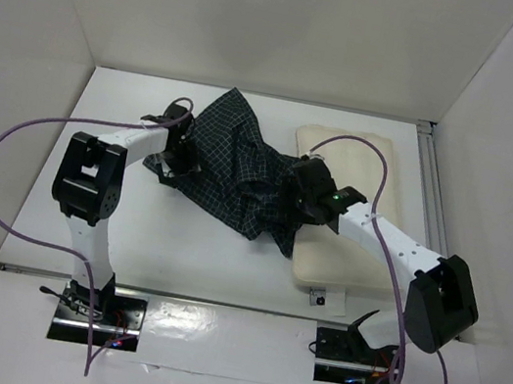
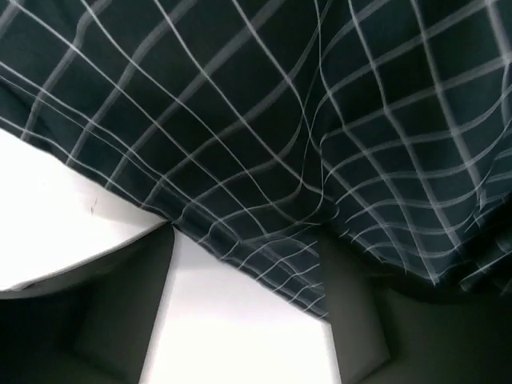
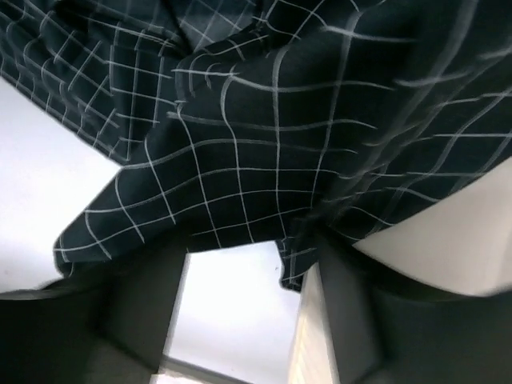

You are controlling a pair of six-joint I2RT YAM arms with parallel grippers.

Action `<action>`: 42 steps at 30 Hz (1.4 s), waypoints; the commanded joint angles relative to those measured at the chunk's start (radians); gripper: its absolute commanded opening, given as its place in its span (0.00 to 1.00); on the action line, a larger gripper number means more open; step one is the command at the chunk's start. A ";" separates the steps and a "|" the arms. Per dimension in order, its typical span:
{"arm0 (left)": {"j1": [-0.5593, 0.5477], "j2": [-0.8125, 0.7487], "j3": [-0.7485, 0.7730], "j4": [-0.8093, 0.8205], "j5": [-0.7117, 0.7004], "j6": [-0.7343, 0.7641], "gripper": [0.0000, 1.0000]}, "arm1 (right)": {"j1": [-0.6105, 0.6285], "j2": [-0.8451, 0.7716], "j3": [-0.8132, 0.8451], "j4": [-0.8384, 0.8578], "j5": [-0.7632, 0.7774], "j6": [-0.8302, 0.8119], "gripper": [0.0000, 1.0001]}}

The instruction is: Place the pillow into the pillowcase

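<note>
Pillowcase (image 1: 232, 163): light, limp, crumple-prone cloth, probably best pinched at its open hem; left gripper (image 2: 244, 240) and right gripper (image 3: 250, 240) both spread, clasping nothing.

White table (image 1: 196, 251), plain white walls (image 1: 268, 15) on three sides, perhaps a metal rail (image 1: 433, 183) along right edge

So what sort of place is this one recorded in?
Probably a lab test cell: a white table boxed in by plain white walls, two robot arms bolted at its near edge, a pillow and pillowcase on it.
</note>
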 commanded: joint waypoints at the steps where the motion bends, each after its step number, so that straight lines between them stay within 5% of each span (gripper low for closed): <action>1: 0.000 0.049 0.040 0.046 0.015 -0.031 0.74 | -0.001 0.015 -0.001 0.071 0.040 -0.011 0.66; 3: 0.000 0.086 0.063 0.037 0.025 -0.031 0.45 | -0.001 0.015 -0.001 0.085 0.040 -0.020 0.43; 4: 0.000 0.098 0.095 0.020 0.025 -0.031 0.06 | -0.001 0.015 0.018 0.085 0.040 -0.020 0.34; 5: 0.000 0.099 0.114 -0.027 0.006 -0.031 0.00 | -0.001 0.015 0.028 0.085 0.040 -0.031 0.24; 6: 0.011 0.109 0.137 -0.052 -0.024 -0.042 0.00 | -0.001 0.015 0.044 0.085 0.040 -0.031 0.05; 7: 0.021 0.096 0.172 -0.077 -0.047 -0.042 0.00 | -0.012 0.034 0.086 0.085 0.040 -0.055 0.00; 12: 0.124 -0.087 0.241 -0.131 -0.130 -0.062 0.00 | -0.031 0.058 0.281 0.018 0.029 -0.118 0.00; 16: 0.261 -0.162 0.382 -0.201 -0.027 0.016 0.00 | -0.031 0.067 0.420 -0.019 -0.004 -0.144 0.00; 22: 0.390 -0.227 0.317 -0.234 -0.083 0.073 0.00 | 0.000 0.036 0.354 0.014 -0.101 -0.144 0.00; 23: 0.402 -0.211 0.303 -0.234 -0.083 0.073 0.04 | 0.000 0.045 0.331 0.024 -0.113 -0.144 0.00; 24: 0.416 -0.190 0.294 -0.244 -0.083 0.082 0.23 | 0.009 0.073 0.291 0.024 -0.153 -0.144 0.00; 25: 0.425 -0.167 0.294 -0.275 -0.095 0.082 0.34 | 0.021 0.088 0.274 0.051 -0.175 -0.131 0.17; 26: 0.425 -0.133 0.294 -0.286 -0.128 0.082 0.56 | 0.050 0.122 0.235 0.073 -0.222 -0.121 0.30; 27: 0.411 -0.133 0.294 -0.286 -0.129 0.082 0.56 | 0.051 0.140 0.220 0.093 -0.236 -0.121 0.41; 28: 0.402 -0.133 0.278 -0.286 -0.139 0.082 0.77 | 0.090 0.159 0.220 0.126 -0.245 -0.106 0.54; 29: 0.388 -0.168 0.268 -0.264 -0.158 0.092 0.84 | 0.115 0.180 0.210 0.140 -0.245 -0.106 0.72; 31: 0.336 -0.197 0.243 -0.264 -0.187 0.101 0.95 | 0.169 0.255 0.234 0.150 -0.232 -0.088 0.80; 33: 0.289 -0.231 0.232 -0.264 -0.170 0.121 0.95 | 0.192 0.309 0.265 0.186 -0.221 -0.078 0.88; 42: 0.180 -0.294 0.090 -0.255 -0.124 0.121 0.92 | 0.213 0.611 0.556 0.183 -0.052 -0.057 0.88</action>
